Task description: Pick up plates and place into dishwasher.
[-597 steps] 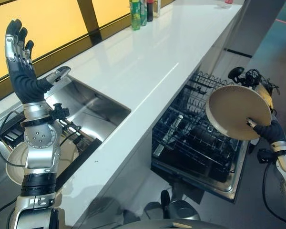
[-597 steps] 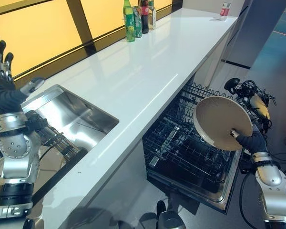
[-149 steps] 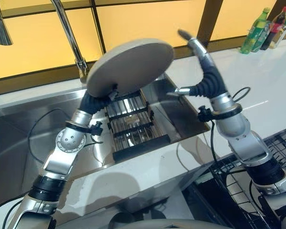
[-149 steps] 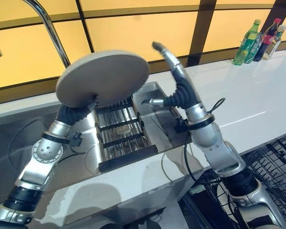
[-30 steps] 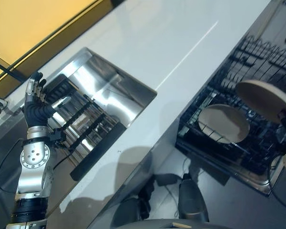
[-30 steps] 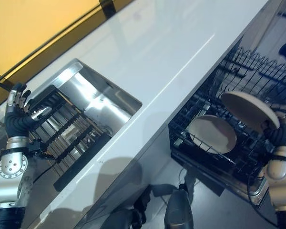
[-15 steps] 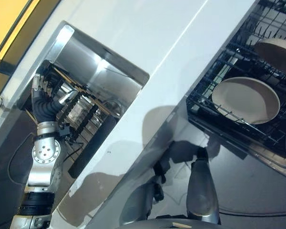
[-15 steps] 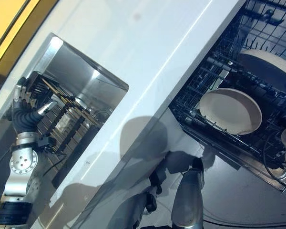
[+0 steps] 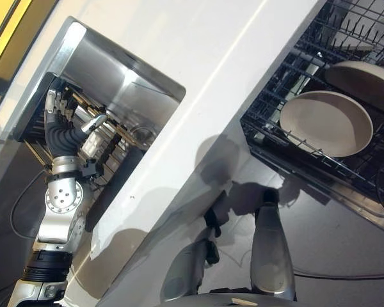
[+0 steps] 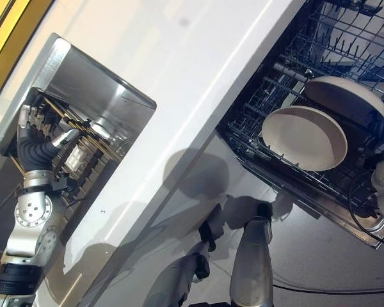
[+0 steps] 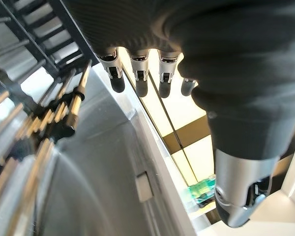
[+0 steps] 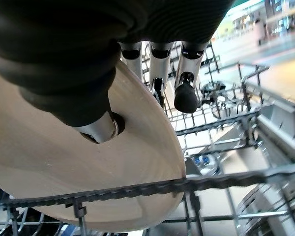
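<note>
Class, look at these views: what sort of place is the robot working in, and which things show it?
Most likely a kitchen: a steel sink set in a white counter, and an open dishwasher rack holding beige plates.

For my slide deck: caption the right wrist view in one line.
Right robot hand pinches a beige plate at its rim, lowering it among the dishwasher rack wires.

White glossy bench (image 9: 198, 38) runs diagonally across scene, bright streak of reflected light along it. Stainless steel sink (image 9: 118, 77) set into bench, walls shiny. Black slatted rack (image 9: 99, 150) inside sink. Amber-yellow panel (image 9: 3, 22) with dark frame behind sink. Grey floor (image 9: 342, 240) below bench edge, dark shadows on it. Bench front in shade.
</note>
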You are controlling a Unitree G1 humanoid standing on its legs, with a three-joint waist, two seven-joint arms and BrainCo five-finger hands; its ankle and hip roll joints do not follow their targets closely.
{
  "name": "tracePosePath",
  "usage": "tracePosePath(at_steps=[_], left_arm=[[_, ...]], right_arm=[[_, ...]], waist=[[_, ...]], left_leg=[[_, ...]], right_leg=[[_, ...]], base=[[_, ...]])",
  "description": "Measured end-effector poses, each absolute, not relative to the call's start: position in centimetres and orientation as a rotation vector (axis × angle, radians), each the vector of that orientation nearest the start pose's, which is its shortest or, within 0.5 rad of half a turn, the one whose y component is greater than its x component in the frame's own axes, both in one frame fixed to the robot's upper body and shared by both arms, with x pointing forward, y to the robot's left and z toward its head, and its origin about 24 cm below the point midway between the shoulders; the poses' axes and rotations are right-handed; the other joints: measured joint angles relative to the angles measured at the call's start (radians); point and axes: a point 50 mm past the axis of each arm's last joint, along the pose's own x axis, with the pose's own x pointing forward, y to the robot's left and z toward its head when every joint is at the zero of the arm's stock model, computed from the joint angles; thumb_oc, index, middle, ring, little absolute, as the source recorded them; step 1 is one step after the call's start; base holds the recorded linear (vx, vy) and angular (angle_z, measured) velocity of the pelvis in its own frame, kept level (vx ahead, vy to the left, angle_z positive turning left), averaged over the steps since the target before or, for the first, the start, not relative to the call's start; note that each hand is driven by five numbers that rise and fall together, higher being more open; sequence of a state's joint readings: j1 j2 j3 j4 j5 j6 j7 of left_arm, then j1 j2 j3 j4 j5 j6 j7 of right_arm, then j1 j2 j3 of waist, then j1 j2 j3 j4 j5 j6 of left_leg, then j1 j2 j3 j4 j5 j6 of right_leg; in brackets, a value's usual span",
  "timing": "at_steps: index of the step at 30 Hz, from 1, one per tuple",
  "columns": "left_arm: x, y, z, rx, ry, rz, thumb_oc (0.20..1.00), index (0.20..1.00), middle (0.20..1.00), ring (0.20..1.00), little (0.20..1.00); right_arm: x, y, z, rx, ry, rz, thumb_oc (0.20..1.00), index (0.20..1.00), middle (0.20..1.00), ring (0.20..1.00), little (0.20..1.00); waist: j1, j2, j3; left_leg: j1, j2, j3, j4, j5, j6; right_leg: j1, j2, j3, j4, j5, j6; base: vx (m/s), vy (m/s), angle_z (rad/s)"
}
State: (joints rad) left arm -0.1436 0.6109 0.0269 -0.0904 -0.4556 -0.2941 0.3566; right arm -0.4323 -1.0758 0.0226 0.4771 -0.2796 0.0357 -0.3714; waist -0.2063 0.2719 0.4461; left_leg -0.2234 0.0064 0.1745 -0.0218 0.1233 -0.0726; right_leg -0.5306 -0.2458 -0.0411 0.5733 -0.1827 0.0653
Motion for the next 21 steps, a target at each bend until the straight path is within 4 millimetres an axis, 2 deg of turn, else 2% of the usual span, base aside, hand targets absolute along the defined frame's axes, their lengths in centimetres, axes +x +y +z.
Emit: tracePosePath(at_steps=[8,10,11,12,14,16,21], left_arm=[[26.9,24.4,16.7,0.041,-0.551,0.236,1.0,1.0,1.0,1.0,1.0],[27.0,24.4,16.8,0.03,-0.556,0.239,1.0,1.0,1.0,1.0,1.0],[27.0,24.4,16.9,0.029,-0.556,0.24,1.0,1.0,1.0,1.0,1.0],[27.0,24.4,16.9,0.029,-0.556,0.24,1.0,1.0,1.0,1.0,1.0],[27.0,24.5,16.7,0.03,-0.549,0.245,1.0,1.0,1.0,1.0,1.0],[27.0,24.6,16.4,0.023,-0.537,0.25,1.0,1.0,1.0,1.0,1.0],[26.9,25.0,15.9,0.019,-0.514,0.262,1.0,1.0,1.0,1.0,1.0]], right_arm=[[29.9,-38.5,21.8,-1.147,-0.101,-0.673,0.2,0.2,0.2,0.2,0.2],[29.9,-38.6,21.6,-1.136,-0.093,-0.682,0.627,0.627,0.627,0.627,0.627],[29.8,-38.9,21.5,-1.136,-0.08,-0.691,0.959,0.959,0.959,0.959,0.959],[29.7,-39.1,21.1,-1.137,-0.055,-0.7,1.0,1.0,1.0,1.0,1.0],[29.4,-39.8,20.0,-1.125,-0.001,-0.732,1.0,1.0,1.0,1.0,1.0],[29.2,-40.0,20.2,-1.113,-0.008,-0.768,1.0,1.0,1.0,1.0,1.0],[28.2,-40.7,19.1,-1.099,0.023,-0.805,1.0,1.0,1.0,1.0,1.0]], waist=[[0.001,0.0,0.0],[0.002,0.0,0.0],[0.003,0.0,0.0],[0.004,0.0,0.0],[0.004,0.0,0.0],[0.001,0.0,0.0],[0.002,0.0,0.0]], left_leg=[[-0.001,0.002,0.0,0.0,0.002,-0.002],[0.002,0.003,-0.001,0.001,0.002,-0.002],[0.002,0.002,-0.001,0.001,0.003,-0.002],[0.002,0.003,-0.001,0.001,0.003,-0.002],[0.002,0.003,-0.004,0.001,0.004,-0.003],[0.005,0.003,-0.005,0.002,0.006,-0.003],[0.027,0.009,-0.015,0.0,0.006,-0.003]], right_leg=[[-0.001,0.002,-0.001,0.001,0.0,-0.002],[0.004,0.001,-0.002,0.0,0.0,-0.002],[0.004,0.001,-0.003,0.0,0.0,-0.002],[0.005,0.0,-0.004,-0.001,0.0,-0.002],[0.007,0.0,-0.007,-0.002,0.0,-0.002],[0.014,0.0,-0.01,-0.007,0.001,-0.001],[0.053,0.003,-0.026,-0.029,0.002,0.0]], base=[[0.0,-0.008,0.0],[0.0,0.0,0.0],[0.0,0.0,0.0],[0.0,0.0,0.0],[0.01,0.013,0.02],[0.01,0.005,0.02],[0.02,0.007,0.05]])
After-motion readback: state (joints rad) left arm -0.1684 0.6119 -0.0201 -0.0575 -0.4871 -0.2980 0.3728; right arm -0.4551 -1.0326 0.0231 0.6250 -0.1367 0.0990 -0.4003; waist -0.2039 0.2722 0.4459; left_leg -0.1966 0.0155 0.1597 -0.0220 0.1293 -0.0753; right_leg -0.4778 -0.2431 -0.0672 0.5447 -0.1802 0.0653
